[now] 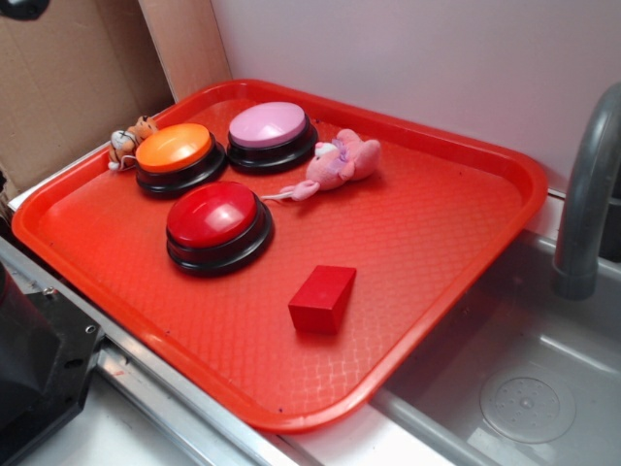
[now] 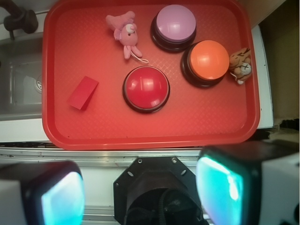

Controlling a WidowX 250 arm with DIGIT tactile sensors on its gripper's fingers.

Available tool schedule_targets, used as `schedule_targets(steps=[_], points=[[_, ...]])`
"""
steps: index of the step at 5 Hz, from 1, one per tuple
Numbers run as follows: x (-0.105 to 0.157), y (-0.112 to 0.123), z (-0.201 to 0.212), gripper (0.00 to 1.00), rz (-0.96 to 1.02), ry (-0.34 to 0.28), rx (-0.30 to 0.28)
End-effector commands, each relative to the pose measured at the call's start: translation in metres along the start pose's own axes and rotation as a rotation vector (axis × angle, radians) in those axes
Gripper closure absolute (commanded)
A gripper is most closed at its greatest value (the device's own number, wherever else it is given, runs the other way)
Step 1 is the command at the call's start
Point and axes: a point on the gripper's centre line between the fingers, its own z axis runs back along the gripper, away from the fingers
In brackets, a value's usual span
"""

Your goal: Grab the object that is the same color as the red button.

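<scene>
Your target, the block (image 2: 83,93), lies flat on the tray (image 2: 140,133), at nine o'clock of the red button (image 2: 146,87) in the wrist view, apart from it with clear tray all round. Your pincer (image 2: 140,187) hangs spread wide, high above the bench and holding nothing. Swing toward the block, square the fingers across its narrow sides, then descend. No labels or writing are readable anywhere.

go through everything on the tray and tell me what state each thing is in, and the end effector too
Red block: flat on tray, untouched.
Red button: upright, nothing on it.
Orange button: upright.
Pink button: upright.
Pink plush: lying down.
Tiger plush: against orange button.
End effector: open, above the tray's near edge.
</scene>
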Motion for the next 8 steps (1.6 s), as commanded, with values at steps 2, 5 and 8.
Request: schedule_targets(steps=[2,5,8], points=[[0.004,-0.016,-0.012,0.0,0.062,-0.032,-0.018],[0.039,-0.073,-0.083,0.0,0.437,-0.138,-0.041],[0.054,-0.105,-0.175,0.0,0.588,-0.123,0.024]])
